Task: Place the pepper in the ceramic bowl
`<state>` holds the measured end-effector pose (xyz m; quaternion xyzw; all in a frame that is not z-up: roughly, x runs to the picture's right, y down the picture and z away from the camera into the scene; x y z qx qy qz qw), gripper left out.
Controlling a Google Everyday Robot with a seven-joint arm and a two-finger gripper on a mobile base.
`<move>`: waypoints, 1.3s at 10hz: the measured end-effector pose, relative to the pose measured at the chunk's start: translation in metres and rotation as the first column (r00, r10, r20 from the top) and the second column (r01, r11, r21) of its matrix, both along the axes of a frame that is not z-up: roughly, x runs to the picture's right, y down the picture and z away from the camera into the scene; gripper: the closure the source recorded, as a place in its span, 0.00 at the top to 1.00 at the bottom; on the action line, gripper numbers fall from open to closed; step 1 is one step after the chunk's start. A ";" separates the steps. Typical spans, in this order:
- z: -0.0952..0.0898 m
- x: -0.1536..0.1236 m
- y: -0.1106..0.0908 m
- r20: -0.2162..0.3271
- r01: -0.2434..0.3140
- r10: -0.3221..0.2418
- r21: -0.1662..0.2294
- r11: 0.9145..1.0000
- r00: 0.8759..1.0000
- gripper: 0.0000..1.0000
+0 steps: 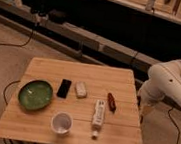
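Note:
The pepper (111, 102) is small, slim and dark red. It lies on the wooden table (48, 70), right of the middle. The ceramic bowl (35, 94) is a wide, shallow dark green dish at the table's left side, and it looks empty. The white arm (170, 88) stands off the table's right edge. My gripper (142, 110) hangs below the arm, just beyond that edge. It is to the right of the pepper and apart from it.
A black phone (64, 88) and a small white object (81, 89) lie mid-table. A white bottle (98, 115) lies beside the pepper, toward the front. A white cup (61, 123) stands near the front edge. Cables run over the floor; a dark shelf unit stands behind.

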<state>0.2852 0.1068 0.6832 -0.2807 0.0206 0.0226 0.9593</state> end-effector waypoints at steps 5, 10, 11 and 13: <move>0.000 0.000 0.000 0.000 0.000 0.000 0.000 1.000 1.000 0.65; 0.000 0.000 0.000 0.000 0.000 0.000 0.000 1.000 1.000 0.65; 0.001 0.000 0.000 0.001 0.000 0.000 -0.001 1.000 1.000 0.65; 0.002 -0.002 -0.002 0.031 0.036 -0.036 0.005 0.999 0.999 0.65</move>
